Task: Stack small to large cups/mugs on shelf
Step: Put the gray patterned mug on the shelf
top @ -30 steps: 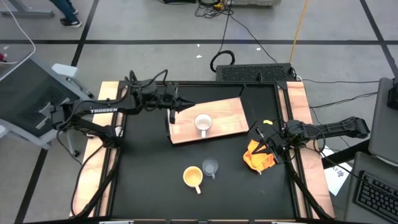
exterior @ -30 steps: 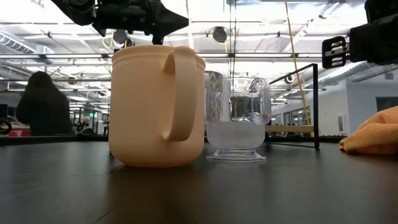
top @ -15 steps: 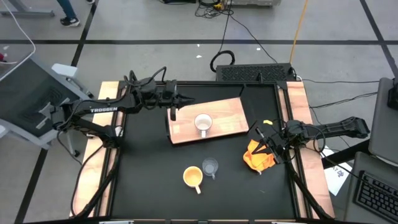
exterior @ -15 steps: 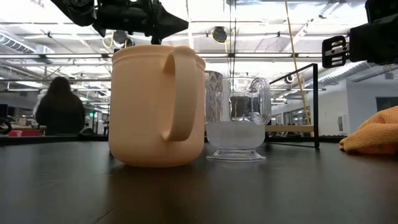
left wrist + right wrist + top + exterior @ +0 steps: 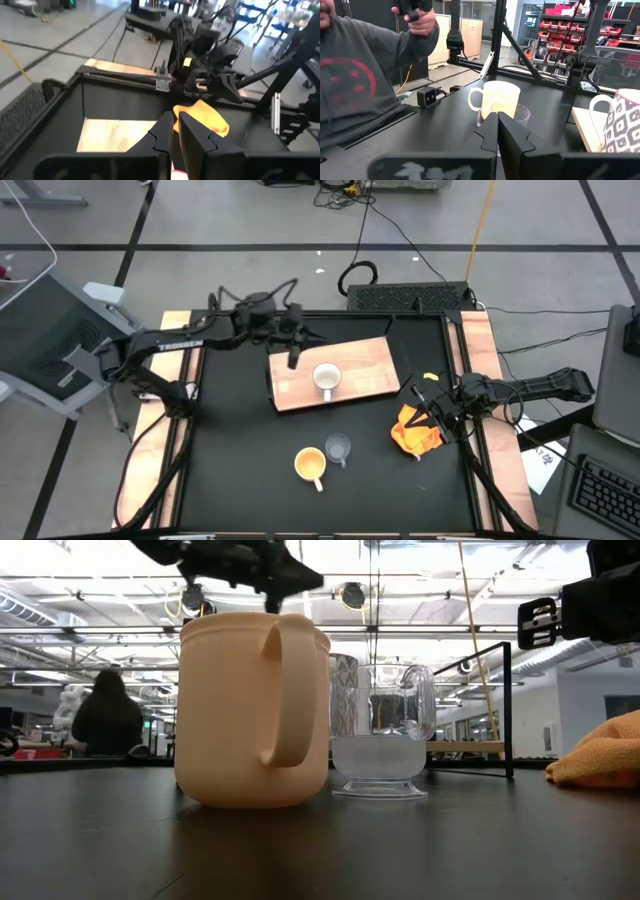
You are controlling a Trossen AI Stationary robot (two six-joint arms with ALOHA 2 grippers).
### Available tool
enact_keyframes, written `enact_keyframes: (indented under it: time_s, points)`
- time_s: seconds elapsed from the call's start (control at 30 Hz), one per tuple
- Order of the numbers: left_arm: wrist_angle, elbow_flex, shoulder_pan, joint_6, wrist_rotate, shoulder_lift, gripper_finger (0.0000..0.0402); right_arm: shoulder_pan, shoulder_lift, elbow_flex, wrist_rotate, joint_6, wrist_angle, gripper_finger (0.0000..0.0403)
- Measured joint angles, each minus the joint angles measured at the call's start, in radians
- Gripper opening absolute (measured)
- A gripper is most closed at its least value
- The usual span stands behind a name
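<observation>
The white mug [image 5: 326, 378] stands upright on the shelf [image 5: 370, 358], near its middle. The yellow mug [image 5: 310, 464] and the glass cup [image 5: 339, 448] stand side by side on the black table [image 5: 230, 460], nearer the front edge and well apart from the shelf. Seen from table height, the yellow mug hides part of the glass cup, and the white mug is only a patterned sliver between them.

The left gripper [image 5: 293, 358] hangs over the shelf's left end, its fingers almost together and holding nothing. The right gripper [image 5: 432, 412] sits at the table's right edge, above the orange cloth [image 5: 415, 432], fingers pressed together.

In the room, a person in a grey top [image 5: 360, 75] stands by the table, cut off at the picture's edge, one hand [image 5: 417, 17] raised. Another person [image 5: 105, 720] sits far off.
</observation>
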Motion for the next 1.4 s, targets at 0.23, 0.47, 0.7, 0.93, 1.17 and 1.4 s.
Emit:
enact_keyframes:
  time_s: [0.23,0.47,0.7,0.93,1.17,1.4]
  points:
    - [-0.202,0.211,0.0,0.056,0.001,0.173,0.0031,0.0,0.0,0.0,0.001,0.0,-0.001,0.0]
    - [-0.491,0.433,-0.015,0.142,-0.008,0.312,0.0031,0.0,0.001,0.0,0.001,0.004,-0.029,0.0]
    - [-0.777,0.614,-0.042,0.238,-0.05,0.388,0.0031,0.0,0.004,0.0,0.001,0.001,-0.032,0.0]
    - [-0.97,0.713,-0.064,0.315,-0.136,0.439,0.0031,0.0,0.006,0.0,0.001,0.001,-0.033,0.0]
    - [-1.027,0.739,-0.076,0.363,-0.264,0.458,0.0031,0.0,0.008,0.0,0.002,0.001,-0.035,0.0]
    - [-1.063,0.739,-0.076,0.394,-0.255,0.458,0.0034,0.0,0.008,0.0,0.002,0.001,-0.037,0.0]
